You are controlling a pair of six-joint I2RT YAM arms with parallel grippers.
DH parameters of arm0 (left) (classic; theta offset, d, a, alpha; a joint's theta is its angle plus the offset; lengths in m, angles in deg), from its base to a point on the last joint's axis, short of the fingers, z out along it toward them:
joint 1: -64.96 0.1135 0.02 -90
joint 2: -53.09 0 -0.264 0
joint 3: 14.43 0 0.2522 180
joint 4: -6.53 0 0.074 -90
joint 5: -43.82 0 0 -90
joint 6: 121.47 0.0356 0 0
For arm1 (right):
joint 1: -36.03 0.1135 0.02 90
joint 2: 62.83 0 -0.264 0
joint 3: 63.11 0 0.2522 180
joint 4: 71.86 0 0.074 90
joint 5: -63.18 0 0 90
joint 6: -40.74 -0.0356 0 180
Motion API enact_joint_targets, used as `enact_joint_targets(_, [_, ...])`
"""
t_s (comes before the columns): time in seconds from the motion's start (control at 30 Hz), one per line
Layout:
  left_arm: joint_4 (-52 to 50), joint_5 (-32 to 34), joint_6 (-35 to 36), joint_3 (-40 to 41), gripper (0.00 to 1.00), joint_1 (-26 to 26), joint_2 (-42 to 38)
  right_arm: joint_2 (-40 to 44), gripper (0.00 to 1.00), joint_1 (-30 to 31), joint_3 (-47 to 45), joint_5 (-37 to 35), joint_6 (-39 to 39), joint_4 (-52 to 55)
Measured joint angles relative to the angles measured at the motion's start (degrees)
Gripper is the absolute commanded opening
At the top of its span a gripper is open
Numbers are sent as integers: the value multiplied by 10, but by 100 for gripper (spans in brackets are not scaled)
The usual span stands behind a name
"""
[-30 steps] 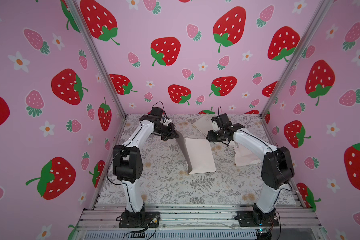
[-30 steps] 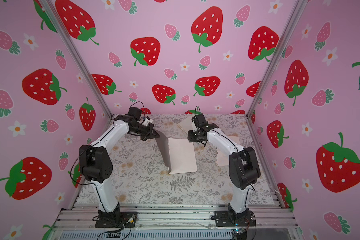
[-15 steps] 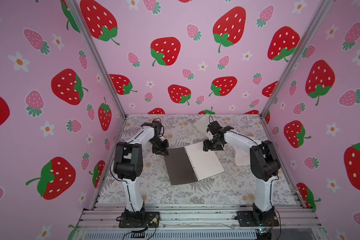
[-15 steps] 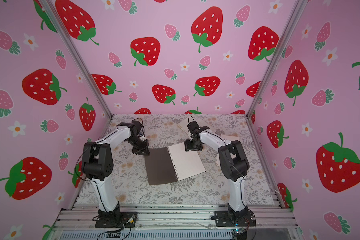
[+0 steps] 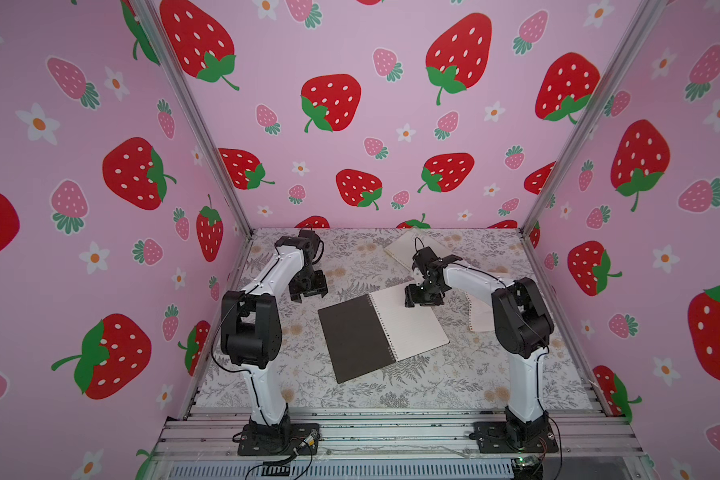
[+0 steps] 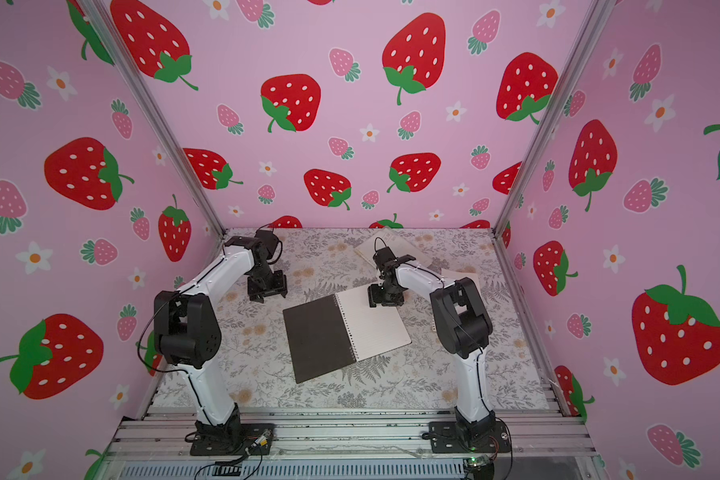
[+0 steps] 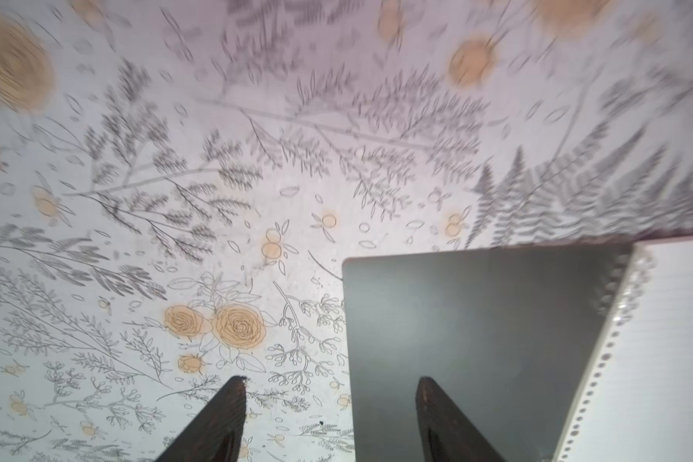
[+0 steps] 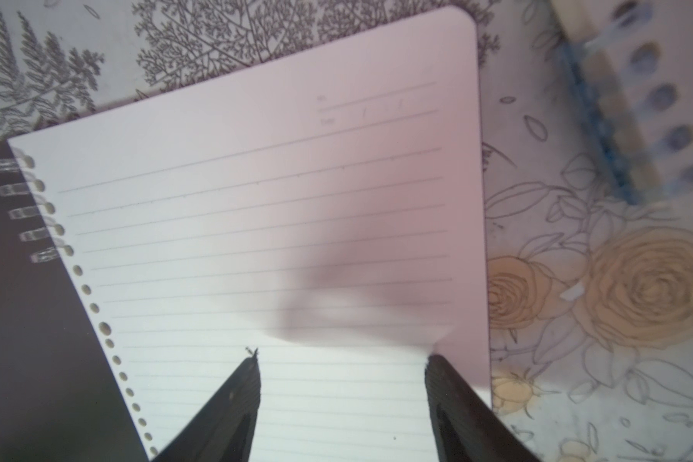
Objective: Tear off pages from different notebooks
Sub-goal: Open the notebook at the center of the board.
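Observation:
The dark notebook lies open in the middle of the mat in both top views, its brown-grey cover [image 5: 354, 336] [image 6: 316, 336] flat on the left and a white lined page [image 5: 408, 324] [image 6: 375, 328] on the right. My left gripper [image 5: 308, 289] [image 7: 332, 380] hangs open beside the cover's far corner [image 7: 477, 340], holding nothing. My right gripper [image 5: 422, 297] [image 8: 343, 358] stands open over the page [image 8: 257, 220] near its outer edge, with only paper between the fingers. The cream notebook [image 5: 400, 247] [image 6: 366, 245] lies at the back, partly behind the right arm.
A loose torn page [image 5: 481, 318] lies on the floral mat right of the open notebook, half hidden by the right arm. A blurred punched paper edge [image 8: 637, 100] shows in the right wrist view. Pink strawberry walls [image 5: 350, 124] close in three sides.
The dark cover, held upright a second ago, now lies flat open. My left gripper has let go of it, opened and drawn back to the left. My right gripper has opened wider and dropped over the page.

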Motion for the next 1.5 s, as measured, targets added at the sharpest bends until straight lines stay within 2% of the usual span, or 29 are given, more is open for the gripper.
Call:
enact_joint_targets(0.17, [71,-65,-16,-13,68,-37,-18,9,73,-6,-4,-30,-1,-7])
enact_joint_targets(0.33, [109,-120,-20,-61,68,-115,59,35,82,-28,-25,-37,-11,-20])
enact_joint_targets(0.4, [112,-137,-20,-85,67,-140,99,42,83,-35,-35,-37,-12,-22])
enact_joint_targets(0.43, [112,-145,-21,-96,64,-150,120,44,83,-38,-39,-37,-13,-24])
enact_joint_targets(0.5, [110,-159,-22,-114,49,-161,153,45,83,-42,-49,-34,-13,-27])
enact_joint_targets(0.53, [108,-167,-23,-120,44,-163,170,45,83,-43,-54,-33,-13,-29])
enact_joint_targets(0.6, [102,-178,-28,-127,42,-162,193,45,82,-42,-66,-24,-14,-33])
enact_joint_targets(0.8, [73,-186,-30,-138,42,-155,231,48,82,-35,-84,11,-13,-43])
enact_joint_targets(1.5, [52,-188,-26,-157,43,-154,250,88,81,-11,-101,95,11,-69])
